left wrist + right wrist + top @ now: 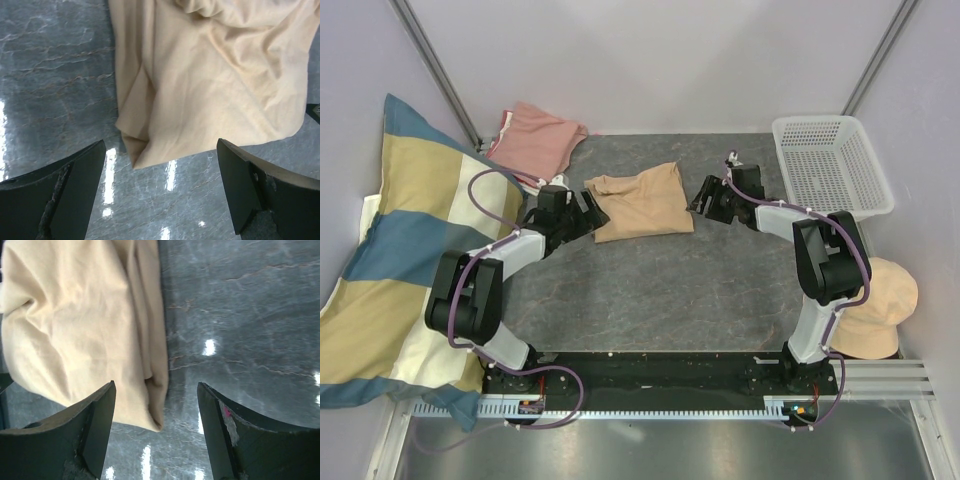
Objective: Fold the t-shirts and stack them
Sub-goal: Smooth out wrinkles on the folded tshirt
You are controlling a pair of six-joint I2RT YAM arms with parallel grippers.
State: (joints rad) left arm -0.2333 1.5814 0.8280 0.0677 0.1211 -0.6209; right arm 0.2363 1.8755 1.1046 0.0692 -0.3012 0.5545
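Tan t-shirt (pixel 640 202) lies folded at upper centre on the table (pixel 670 290), left gripper (pixel 588 212) and right gripper (pixel 705 196) flanking it, jaws spread.

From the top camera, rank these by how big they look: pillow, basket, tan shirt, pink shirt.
1. pillow
2. basket
3. tan shirt and pink shirt: about alike. The pink one lies folded at the far edge, so I won't rank them.

The left tool (pixel 161 150) stood wide open, its two dark fingers (pixel 75 175) holding nothing, just short of the folded corner of the tan t-shirt (pixel 215 85) lying on the grey marbled worktop (pixel 55 75).
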